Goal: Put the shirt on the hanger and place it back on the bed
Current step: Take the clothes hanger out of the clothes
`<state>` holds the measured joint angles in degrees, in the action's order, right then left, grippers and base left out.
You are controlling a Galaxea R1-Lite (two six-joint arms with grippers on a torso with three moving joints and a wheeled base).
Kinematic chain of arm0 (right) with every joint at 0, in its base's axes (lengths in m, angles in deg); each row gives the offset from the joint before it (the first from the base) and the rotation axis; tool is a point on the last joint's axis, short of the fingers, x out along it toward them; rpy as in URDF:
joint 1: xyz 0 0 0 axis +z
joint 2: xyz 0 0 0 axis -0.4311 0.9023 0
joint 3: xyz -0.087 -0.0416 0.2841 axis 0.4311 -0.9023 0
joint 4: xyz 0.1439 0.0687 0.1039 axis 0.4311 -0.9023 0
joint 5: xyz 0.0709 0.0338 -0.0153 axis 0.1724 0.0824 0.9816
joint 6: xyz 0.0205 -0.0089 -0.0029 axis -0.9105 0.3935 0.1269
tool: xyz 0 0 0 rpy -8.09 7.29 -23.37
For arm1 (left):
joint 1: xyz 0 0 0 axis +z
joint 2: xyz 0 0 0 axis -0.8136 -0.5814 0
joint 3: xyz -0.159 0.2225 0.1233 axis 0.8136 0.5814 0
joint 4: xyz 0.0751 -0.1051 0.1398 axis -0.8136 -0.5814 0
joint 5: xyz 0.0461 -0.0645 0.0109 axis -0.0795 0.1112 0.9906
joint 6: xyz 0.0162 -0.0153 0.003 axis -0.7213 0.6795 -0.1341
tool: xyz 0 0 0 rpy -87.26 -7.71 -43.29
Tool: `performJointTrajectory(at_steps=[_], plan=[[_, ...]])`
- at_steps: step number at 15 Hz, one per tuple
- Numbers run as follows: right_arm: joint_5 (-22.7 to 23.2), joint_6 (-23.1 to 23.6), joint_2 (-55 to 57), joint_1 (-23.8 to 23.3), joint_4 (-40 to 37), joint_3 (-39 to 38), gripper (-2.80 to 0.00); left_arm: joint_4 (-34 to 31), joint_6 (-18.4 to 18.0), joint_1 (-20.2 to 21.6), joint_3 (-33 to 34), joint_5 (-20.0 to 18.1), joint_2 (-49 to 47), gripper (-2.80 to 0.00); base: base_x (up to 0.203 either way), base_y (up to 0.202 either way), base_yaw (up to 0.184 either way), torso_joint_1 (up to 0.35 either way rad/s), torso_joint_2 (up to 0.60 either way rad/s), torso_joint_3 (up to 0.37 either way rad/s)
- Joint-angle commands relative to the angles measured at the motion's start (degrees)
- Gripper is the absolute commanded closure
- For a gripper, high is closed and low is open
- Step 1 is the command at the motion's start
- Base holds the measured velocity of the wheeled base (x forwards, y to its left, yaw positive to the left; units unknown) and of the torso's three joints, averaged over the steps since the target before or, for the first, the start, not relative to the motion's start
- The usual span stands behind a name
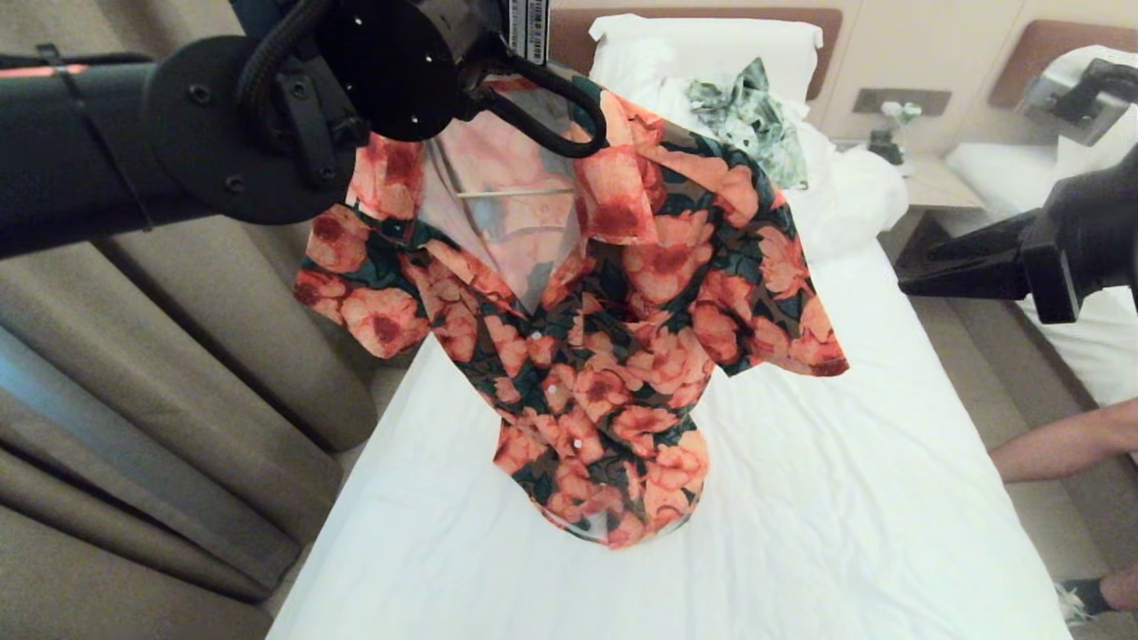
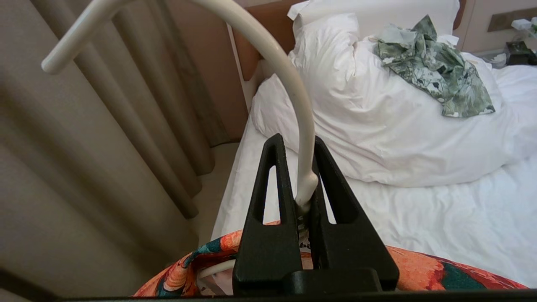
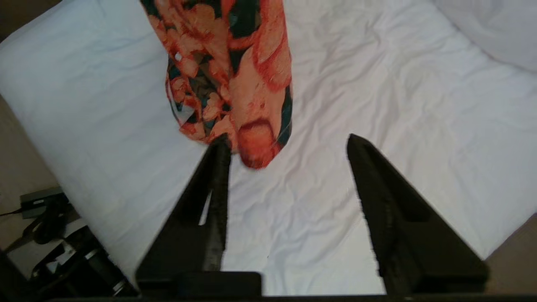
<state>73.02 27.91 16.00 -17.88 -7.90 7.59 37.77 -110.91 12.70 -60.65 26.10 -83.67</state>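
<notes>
The floral shirt point(image 1: 605, 356) hangs in the air over the bed point(image 1: 845, 498), draped on the cream hanger, whose crossbar point(image 1: 511, 191) shows through the open collar. My left gripper point(image 2: 298, 142) is shut on the hanger's neck just below the curved hook point(image 2: 289, 75), with the shirt's collar point(image 2: 419, 272) under it. My right gripper point(image 3: 287, 140) is open and holds nothing. It hovers above the sheet point(image 3: 377, 105), one fingertip beside the shirt's hanging hem point(image 3: 235, 84). The right arm point(image 1: 1049, 249) reaches in from the right edge of the head view.
A green-and-white leaf-print garment point(image 1: 756, 116) lies on the bunched duvet by the pillow. Beige curtains point(image 1: 178, 373) stand close on the left. A person's arm point(image 1: 1058, 444) and foot point(image 1: 1093, 596) are at the right, near a second bed point(image 1: 1093, 338). Cables point(image 3: 46, 218) lie on the floor.
</notes>
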Motion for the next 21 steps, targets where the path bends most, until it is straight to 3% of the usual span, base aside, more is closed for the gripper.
performJointTrajectory(at_steps=[1,8,9,12,18,21], plan=[[0.2,0.2,3.5,1.6,3.1,-0.3,-2.80,0.1,-0.2,0.0,0.1,0.6,0.2,0.00,0.000,0.000,0.000,0.000,0.00,0.000],[-1.7,-2.7,11.9,11.1,13.7,-0.1,-2.80,0.1,-0.2,0.0,0.1,0.7,0.1,0.00,0.000,0.000,0.000,0.000,0.00,0.000],[-3.7,-2.8,13.0,11.7,15.7,0.1,0.00,0.1,-0.2,0.0,0.1,0.7,0.1,0.00,0.000,0.000,0.000,0.000,0.00,0.000],[-8.4,-3.3,15.0,13.0,19.7,0.6,0.00,0.2,-0.2,-0.1,0.1,0.7,0.2,0.00,0.000,0.000,0.000,0.000,0.00,0.000],[-11.3,-5.7,14.9,12.5,18.7,3.5,0.00,0.1,-0.2,0.0,0.1,0.7,0.2,0.00,0.000,0.000,0.000,0.000,0.00,0.000],[-12.1,-6.1,12.8,10.8,10.8,5.3,0.00,-0.6,-0.2,-0.4,0.0,0.7,1.2,0.00,0.000,0.000,0.000,0.000,0.00,0.000]])
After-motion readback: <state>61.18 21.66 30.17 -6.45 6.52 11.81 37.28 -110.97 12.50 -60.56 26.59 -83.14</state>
